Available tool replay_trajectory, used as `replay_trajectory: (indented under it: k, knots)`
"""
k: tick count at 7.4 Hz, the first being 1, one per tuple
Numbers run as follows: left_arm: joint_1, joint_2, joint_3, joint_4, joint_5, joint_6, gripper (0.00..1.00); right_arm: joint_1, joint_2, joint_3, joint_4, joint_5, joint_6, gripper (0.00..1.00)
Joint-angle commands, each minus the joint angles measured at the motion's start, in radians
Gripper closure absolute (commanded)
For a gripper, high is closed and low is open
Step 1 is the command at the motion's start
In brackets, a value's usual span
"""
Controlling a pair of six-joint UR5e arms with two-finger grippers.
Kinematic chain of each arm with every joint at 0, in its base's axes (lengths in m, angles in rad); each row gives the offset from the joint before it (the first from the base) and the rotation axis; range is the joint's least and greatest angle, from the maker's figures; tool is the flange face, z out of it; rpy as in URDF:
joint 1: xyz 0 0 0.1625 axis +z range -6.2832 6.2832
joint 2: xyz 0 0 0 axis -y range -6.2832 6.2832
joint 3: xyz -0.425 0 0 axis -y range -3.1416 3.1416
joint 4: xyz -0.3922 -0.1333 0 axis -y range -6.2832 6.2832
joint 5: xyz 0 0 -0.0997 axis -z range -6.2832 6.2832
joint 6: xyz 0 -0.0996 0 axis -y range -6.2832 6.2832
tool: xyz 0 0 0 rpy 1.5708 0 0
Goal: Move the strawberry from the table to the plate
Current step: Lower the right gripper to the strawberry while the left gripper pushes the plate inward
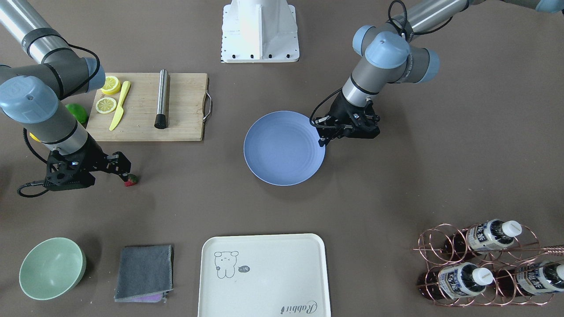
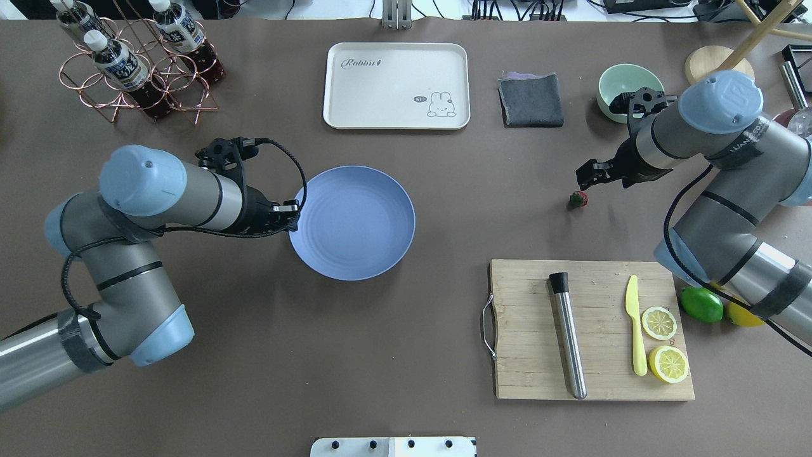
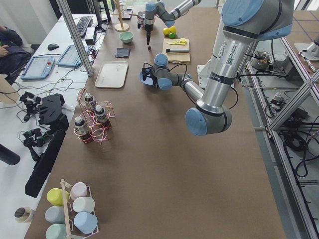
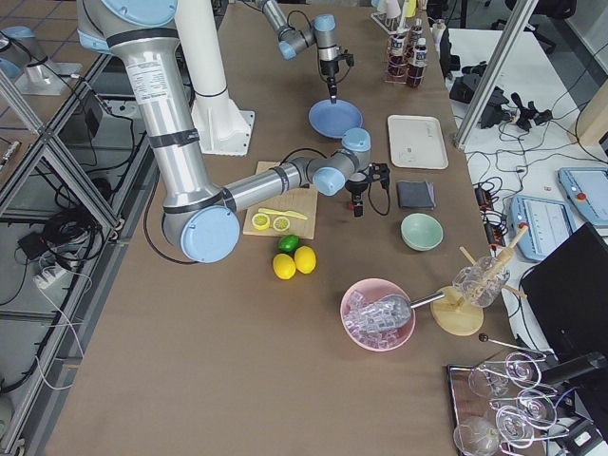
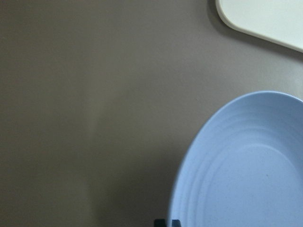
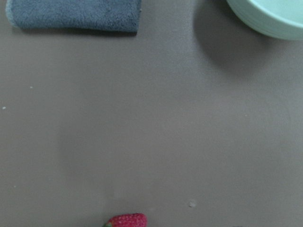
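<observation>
1. Table [image 2: 254,368]: a wide grey-brown surface that carries every item below.

2. Left arm [image 2: 158,190]: reaches in toward the middle of the table. Right arm [image 2: 717,133]: bends over the far right area.

3. Cutting board [image 2: 526,330]: wooden, on the robot's right. It holds a metal rod, a yellow knife and two lemon halves.

4. Tray [image 2: 380,89]: cream, lying at the far edge of the table.

5. Plate [image 2: 355,222]: periwinkle blue, near the table's centre, with nothing on it.

6. Bowl [image 2: 618,79]: mint green, on the far right, with a folded grey cloth [image 2: 531,101] beside it.

7. Left gripper [image 1: 323,141]: positioned at the plate's rim on the robot's left side. The wrist view shows its two tips drawn close together, clenched on the plate's rim.

8. Right gripper [image 1: 127,171]: points down just beside the strawberry. Its wrist view shows no fingertips, but it is wide open. It has no grasp on the fruit.

9. Strawberry [image 1: 131,179]: lies on the bare table between the cutting board and the cloth, well apart from the plate. The fingertips are not touching it.
</observation>
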Motion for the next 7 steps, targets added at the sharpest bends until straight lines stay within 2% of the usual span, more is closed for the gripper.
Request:
replay_trajectory:
  k: [1,2,3,4,6,7]
  knots:
    - [0.015,-0.023,0.034,-0.003,0.026,-0.004,1.0,-0.003,0.008,-0.021,0.0,0.0,0.0,0.11]
    - [0.006,-0.026,0.035,-0.006,0.026,-0.004,1.0,-0.003,0.008,-0.021,0.0,0.0,0.0,0.11]
    - [-0.007,-0.023,0.034,-0.006,0.028,0.014,0.01,-0.004,0.01,-0.026,0.0,-0.002,0.002,0.11]
    - [-0.039,-0.023,0.009,0.0,0.016,0.044,0.02,-0.009,0.011,-0.041,0.001,-0.002,0.0,0.11]
    - [-0.146,-0.01,-0.012,0.004,-0.094,0.099,0.02,-0.017,0.031,-0.047,0.0,-0.003,0.014,0.16]
    - [-0.166,-0.002,-0.012,0.004,-0.113,0.123,0.02,-0.018,0.059,-0.049,-0.012,0.0,0.041,0.16]
